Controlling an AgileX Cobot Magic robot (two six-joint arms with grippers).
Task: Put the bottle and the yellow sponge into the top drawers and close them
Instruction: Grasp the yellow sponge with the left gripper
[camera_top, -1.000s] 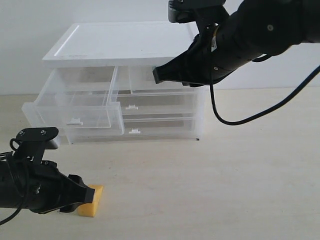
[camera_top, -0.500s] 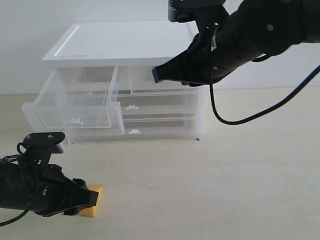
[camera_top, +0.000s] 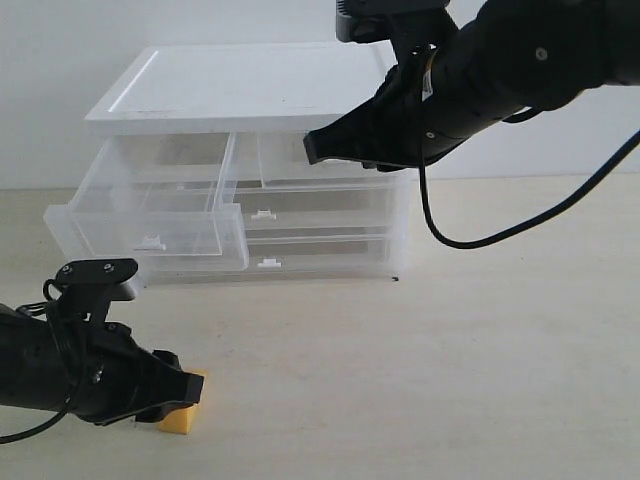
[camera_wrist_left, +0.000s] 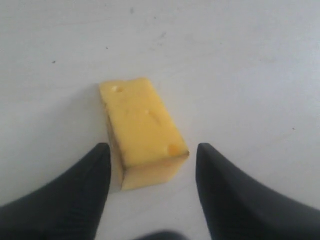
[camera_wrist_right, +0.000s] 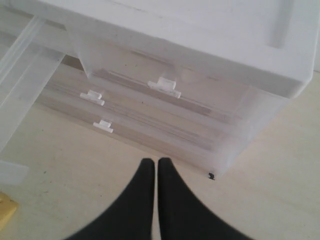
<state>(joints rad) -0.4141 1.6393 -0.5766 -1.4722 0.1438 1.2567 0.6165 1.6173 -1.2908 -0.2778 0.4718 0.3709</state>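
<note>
At the front of the table (camera_top: 450, 350), the left gripper (camera_wrist_left: 152, 148) is spread wide and holds nothing. The yellow sponge (camera_wrist_left: 142, 130) lies flat on the table, its near end between the 2 fingers (camera_wrist_left: 75, 190), nearer to 1 than the other. Behind, the chest (camera_top: 240, 85) has the left of its 2 top drawers (camera_top: 150, 215) pulled out. The right gripper (camera_top: 312, 148) hangs before the other top drawer, fingers pressed together on nothing.

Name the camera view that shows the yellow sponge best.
Left wrist view: yellow sponge nearly whole, at the open left gripper. Exterior view shows only a corner behind that gripper; right wrist view, an edge sliver.
</note>
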